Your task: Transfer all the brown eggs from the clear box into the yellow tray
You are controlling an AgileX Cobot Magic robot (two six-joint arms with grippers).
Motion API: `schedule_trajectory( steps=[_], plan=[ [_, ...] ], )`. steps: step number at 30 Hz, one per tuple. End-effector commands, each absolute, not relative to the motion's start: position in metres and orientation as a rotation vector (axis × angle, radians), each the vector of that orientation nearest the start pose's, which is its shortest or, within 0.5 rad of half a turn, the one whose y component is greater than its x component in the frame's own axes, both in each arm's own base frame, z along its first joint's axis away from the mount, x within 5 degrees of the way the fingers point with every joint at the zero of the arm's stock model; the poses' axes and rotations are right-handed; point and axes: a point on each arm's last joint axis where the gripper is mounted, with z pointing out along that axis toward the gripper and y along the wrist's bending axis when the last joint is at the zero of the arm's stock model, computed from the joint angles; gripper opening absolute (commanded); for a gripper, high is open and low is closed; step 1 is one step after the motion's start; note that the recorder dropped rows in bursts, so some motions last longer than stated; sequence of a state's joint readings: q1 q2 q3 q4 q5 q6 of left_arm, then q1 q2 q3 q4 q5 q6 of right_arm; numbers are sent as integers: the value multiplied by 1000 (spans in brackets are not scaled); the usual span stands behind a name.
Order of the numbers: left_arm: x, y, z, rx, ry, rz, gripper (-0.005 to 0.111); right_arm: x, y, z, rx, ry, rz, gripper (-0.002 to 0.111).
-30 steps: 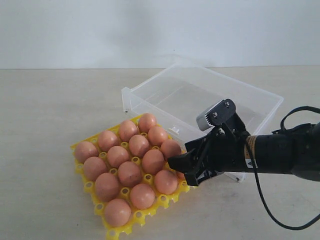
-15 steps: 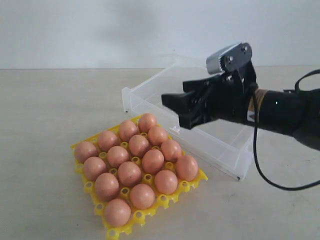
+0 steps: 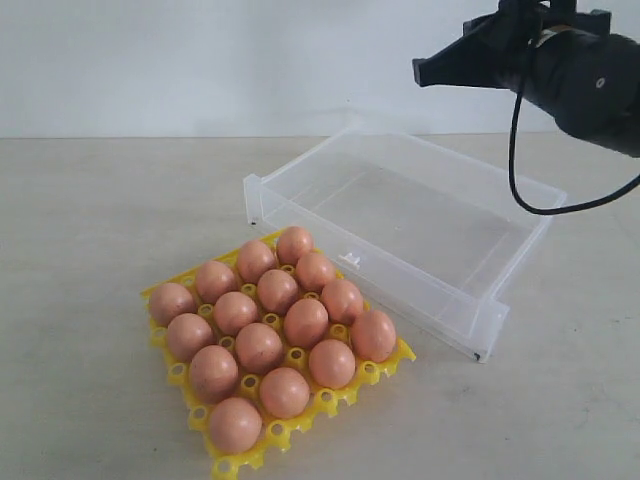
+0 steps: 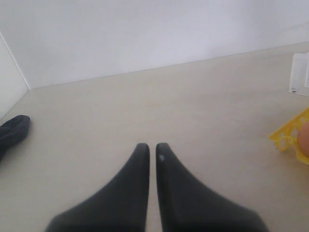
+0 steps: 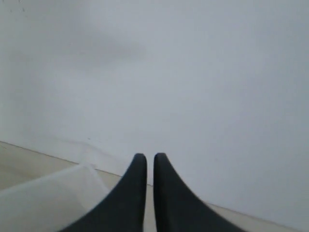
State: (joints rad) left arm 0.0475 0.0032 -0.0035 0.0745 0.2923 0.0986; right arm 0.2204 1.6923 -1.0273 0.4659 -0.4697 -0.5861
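Several brown eggs (image 3: 259,346) fill the yellow tray (image 3: 330,401) at the front left of the table. Behind it to the right lies the clear box (image 3: 468,322), with no egg inside it. My right gripper (image 3: 424,72) hangs high at the upper right, above the box's far side, shut with nothing between its fingers; in the right wrist view it (image 5: 150,157) points at the white wall over a corner of the clear box (image 5: 46,200). My left gripper (image 4: 152,146) is shut and empty over bare table, with a corner of the yellow tray (image 4: 286,136) off to one side.
A white wall backs the beige table (image 3: 90,220). A dark object (image 4: 13,131) lies at the edge of the left wrist view. The right arm's black cable (image 3: 530,190) loops down above the box's right end.
My right gripper has left the tray's right corner, risen up and back over the box, and shut. One more egg sits at that corner of the tray.
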Motion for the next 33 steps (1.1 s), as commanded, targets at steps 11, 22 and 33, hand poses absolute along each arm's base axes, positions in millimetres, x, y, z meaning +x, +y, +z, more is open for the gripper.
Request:
schedule_trajectory(
  steps=[11,22,33],
  plan=[
    [54,5,187,89,1776,175,4,311,23,380,65,1453,-423,0],
    [54,5,187,89,1776,175,4,218,58,429,-1038,1252,-577,0],
    [54,5,187,89,1776,175,4,227,55,417,-1188,1270,-725,0]
  ],
)
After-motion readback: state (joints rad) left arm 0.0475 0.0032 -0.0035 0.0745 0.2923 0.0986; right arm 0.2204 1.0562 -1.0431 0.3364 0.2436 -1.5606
